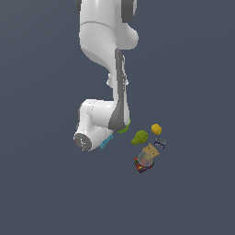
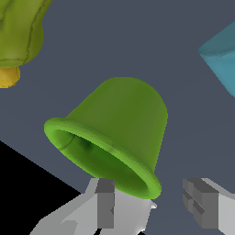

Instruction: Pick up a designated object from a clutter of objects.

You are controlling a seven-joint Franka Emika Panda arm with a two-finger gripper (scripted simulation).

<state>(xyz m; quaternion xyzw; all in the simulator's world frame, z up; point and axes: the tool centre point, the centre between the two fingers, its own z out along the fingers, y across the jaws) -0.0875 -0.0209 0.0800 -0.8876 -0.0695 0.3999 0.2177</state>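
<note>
lime-green cup lies on its side just ahead of your gripper, whose fingers stand apart, holding nothing.
you have the lumpy yellow-green pear and a yellow lemon near one side, the cyan block on the other; glossy, tapered walls, rolled rim.

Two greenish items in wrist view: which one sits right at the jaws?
The lime-green cup, smooth, rimmed and lying on its side, rim just ahead of the jaws. The lumpy yellow-green pear sits farther off.
</note>
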